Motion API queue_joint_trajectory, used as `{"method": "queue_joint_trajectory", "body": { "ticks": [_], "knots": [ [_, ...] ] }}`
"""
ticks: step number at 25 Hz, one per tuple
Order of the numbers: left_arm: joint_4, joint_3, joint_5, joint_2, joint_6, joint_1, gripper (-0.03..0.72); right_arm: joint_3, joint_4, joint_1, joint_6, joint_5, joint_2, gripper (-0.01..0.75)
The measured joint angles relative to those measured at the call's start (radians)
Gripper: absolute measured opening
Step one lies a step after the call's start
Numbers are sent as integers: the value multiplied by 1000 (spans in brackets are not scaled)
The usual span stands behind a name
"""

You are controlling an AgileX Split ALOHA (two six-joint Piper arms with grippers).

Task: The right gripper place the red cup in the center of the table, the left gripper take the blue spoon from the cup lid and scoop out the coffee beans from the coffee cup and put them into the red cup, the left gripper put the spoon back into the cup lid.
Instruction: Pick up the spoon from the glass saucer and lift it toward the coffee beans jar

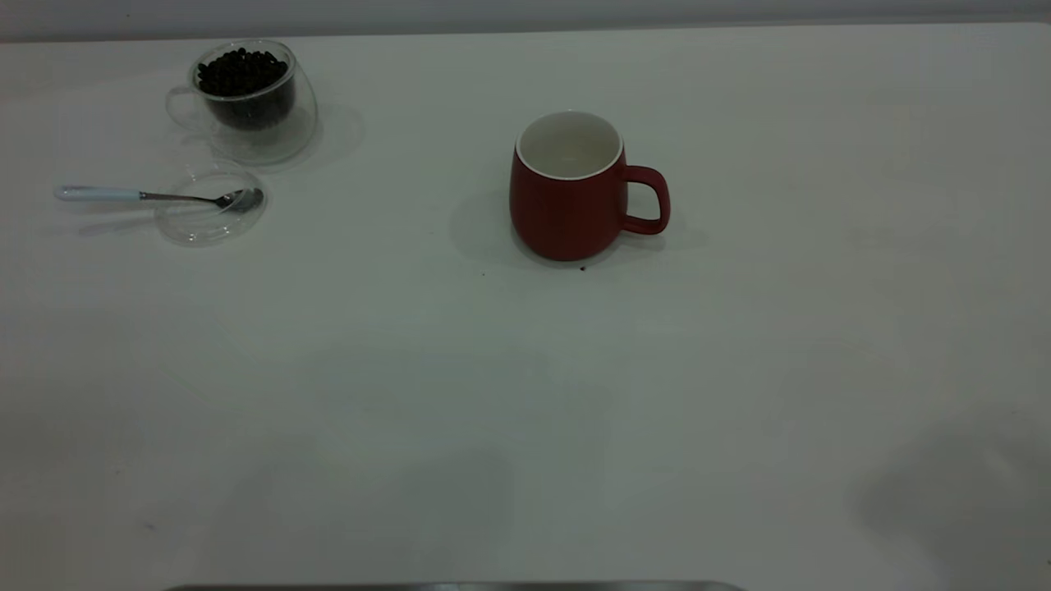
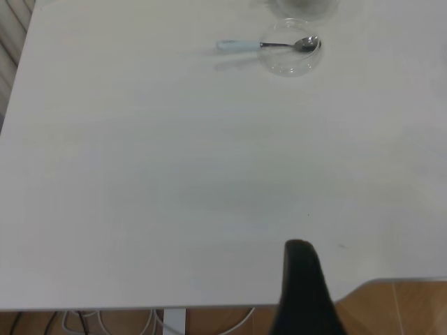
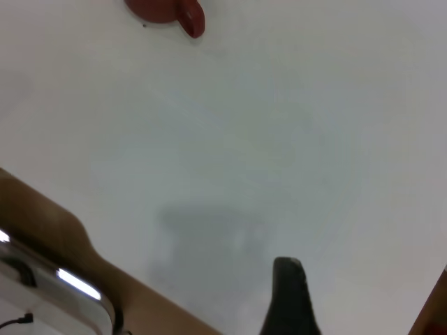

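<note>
The red cup (image 1: 568, 190) stands mid-table (image 1: 525, 394), handle toward 3 o'clock, the blue spoon (image 1: 148, 196) across the cup lid (image 1: 207, 220) at 9 o'clock; both grippers' jaw states can't be told.

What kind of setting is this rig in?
Likely a lab test bench: a bare white table staged with only a red cup, a glass cup of coffee beans and a spoon.

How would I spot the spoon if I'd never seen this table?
Look to the far left corner of the white table, where a clear coffee cup holds dark beans. Just before it lies the blue spoon, its metal bowl resting in a clear cup lid, its pale-blue handle sticking out.
</note>
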Motion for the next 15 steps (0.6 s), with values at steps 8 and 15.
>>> {"method": "queue_joint_trajectory", "body": {
  "ticks": [8,15],
  "knots": [
    [0,0,0,0,0,0,570,380,66,-182,32,-35,-528,593],
    [0,0,0,0,0,0,570,581,128,-328,63,-114,-755,593]
  ]
}}
